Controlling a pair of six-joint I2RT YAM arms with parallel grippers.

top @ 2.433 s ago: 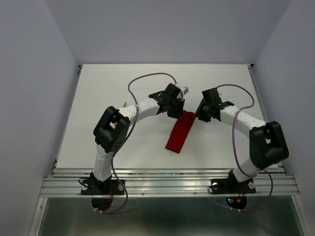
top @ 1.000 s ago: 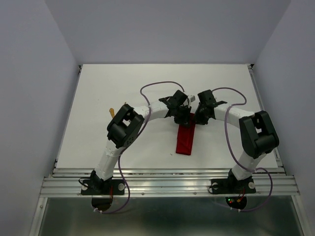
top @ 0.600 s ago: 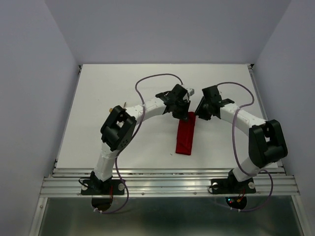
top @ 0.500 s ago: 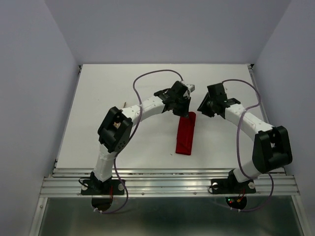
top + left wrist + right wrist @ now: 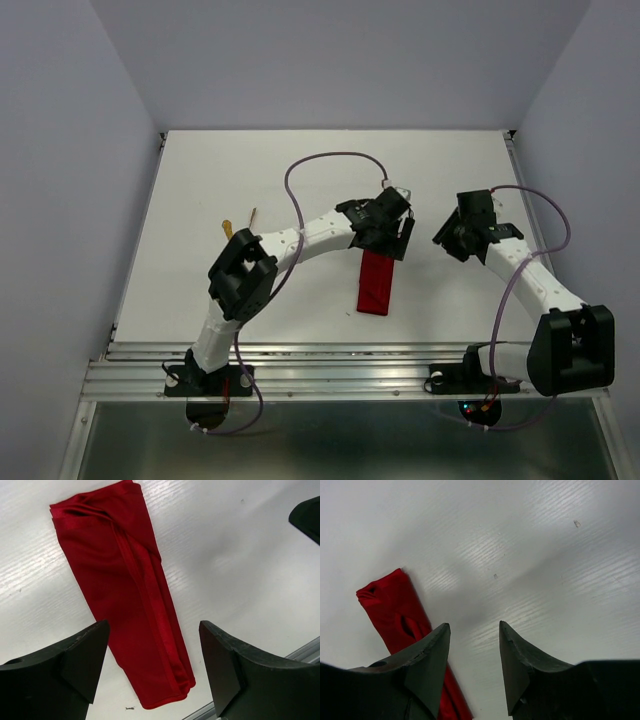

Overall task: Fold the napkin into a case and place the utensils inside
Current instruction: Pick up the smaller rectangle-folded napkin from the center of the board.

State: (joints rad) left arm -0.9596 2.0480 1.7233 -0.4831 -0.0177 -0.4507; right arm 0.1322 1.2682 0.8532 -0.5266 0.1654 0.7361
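The napkin lies folded as a narrow red case (image 5: pixel 376 284) in the middle of the white table (image 5: pixel 200 180), slightly tilted. My left gripper (image 5: pixel 393 240) hovers over its far end, open wide; in the left wrist view the case (image 5: pixel 125 590) lies flat below the left gripper (image 5: pixel 154 626), touching neither finger. My right gripper (image 5: pixel 451 241) is off to the case's right, open and empty; in its wrist view the right gripper (image 5: pixel 473 626) frames bare table, with the case (image 5: pixel 387 605) at the left. The utensils (image 5: pixel 229 229) lie far left, partly hidden by my left arm.
A metal rail (image 5: pixel 340 365) runs along the table's near edge. Grey walls close in the back and both sides. The tip of the right gripper (image 5: pixel 307 515) shows at the top right of the left wrist view.
My left gripper has opened wide and let go of the case's far end. My right arm has drawn away to the right, its jaws widening. The case stays where it was.
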